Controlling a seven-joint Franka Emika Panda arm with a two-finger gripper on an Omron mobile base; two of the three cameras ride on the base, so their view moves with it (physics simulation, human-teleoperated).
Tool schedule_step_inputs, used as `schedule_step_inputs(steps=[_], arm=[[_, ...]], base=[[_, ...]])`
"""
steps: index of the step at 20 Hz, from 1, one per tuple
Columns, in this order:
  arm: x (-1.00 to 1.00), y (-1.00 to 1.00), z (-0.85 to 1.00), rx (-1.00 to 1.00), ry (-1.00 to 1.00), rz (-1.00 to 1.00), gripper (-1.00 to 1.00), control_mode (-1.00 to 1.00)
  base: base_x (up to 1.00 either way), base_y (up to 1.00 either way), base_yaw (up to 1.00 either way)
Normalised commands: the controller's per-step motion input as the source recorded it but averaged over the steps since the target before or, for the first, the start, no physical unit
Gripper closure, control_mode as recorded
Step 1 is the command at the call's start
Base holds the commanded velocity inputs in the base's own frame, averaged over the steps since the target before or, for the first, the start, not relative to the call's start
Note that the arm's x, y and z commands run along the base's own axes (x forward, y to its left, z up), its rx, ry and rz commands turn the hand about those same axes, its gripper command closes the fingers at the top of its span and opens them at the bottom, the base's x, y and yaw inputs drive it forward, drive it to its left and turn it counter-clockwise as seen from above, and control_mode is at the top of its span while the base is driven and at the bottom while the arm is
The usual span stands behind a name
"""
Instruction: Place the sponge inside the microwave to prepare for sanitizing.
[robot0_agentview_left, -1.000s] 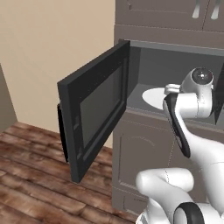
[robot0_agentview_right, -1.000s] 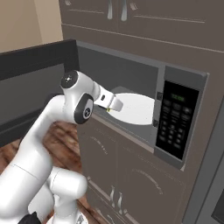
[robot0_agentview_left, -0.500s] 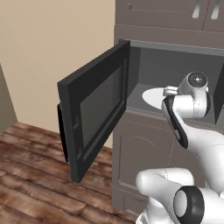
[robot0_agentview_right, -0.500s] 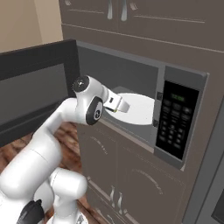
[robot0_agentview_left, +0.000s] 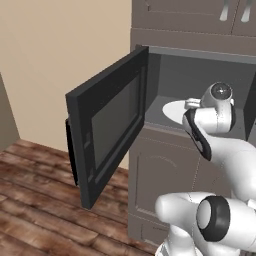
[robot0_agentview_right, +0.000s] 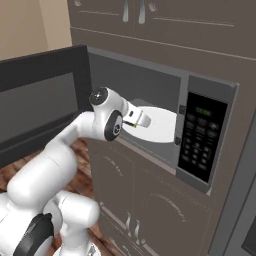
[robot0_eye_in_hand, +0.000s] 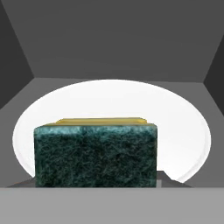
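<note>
The wide dark grey box microwave (robot0_agentview_right: 200, 135) sits built into grey-brown cabinetry, its black glass-window door (robot0_agentview_left: 107, 127) swung fully open to the left. The black keypad panel (robot0_agentview_right: 197, 137) stands at the right of the opening. Inside the grey cavity lies the round white turntable (robot0_eye_in_hand: 183, 127).

The white arm reaches forward into the opening, with the two-finger gripper (robot0_agentview_right: 145, 120) over the near edge of the turntable. In the hand view the small flat sponge (robot0_eye_in_hand: 96, 153) sits close in front of the camera, dark green scrub face toward the lens, a thin yellow strip along its top edge. It appears over the front part of the turntable, inside the cavity. In the right base view a small yellow patch shows at the gripper's tip.

The fingertips themselves are hidden behind the sponge, so the frames do not settle whether the claw is clamped on it or standing apart: cannot tell. Whether the sponge rests on the turntable or hangs above it is also unclear.
</note>
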Motion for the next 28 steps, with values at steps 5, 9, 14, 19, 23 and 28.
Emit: schedule_step_inputs(steps=[5,9,14,19,23,28], arm=[[0.08,-0.08,-0.1,0.0,0.03,0.0,1.0,-1.0],[0.05,-0.1,-0.1,0.0,0.05,0.0,1.0,-1.0],[0.1,-0.03,-0.16,0.0,0.05,0.0,1.0,-1.0],[0.11,0.0,-0.21,0.0,0.04,0.0,1.0,-1.0],[0.14,-0.02,-0.21,0.0,0.01,0.0,1.0,-1.0],[0.22,-0.08,-0.12,0.0,0.0,0.0,1.0,-1.0]], base=[[0.0,0.0,0.0],[0.0,0.0,0.0],[0.0,0.0,0.0],[0.0,0.0,0.0],[0.0,0.0,0.0],[0.0,0.0,0.0]])
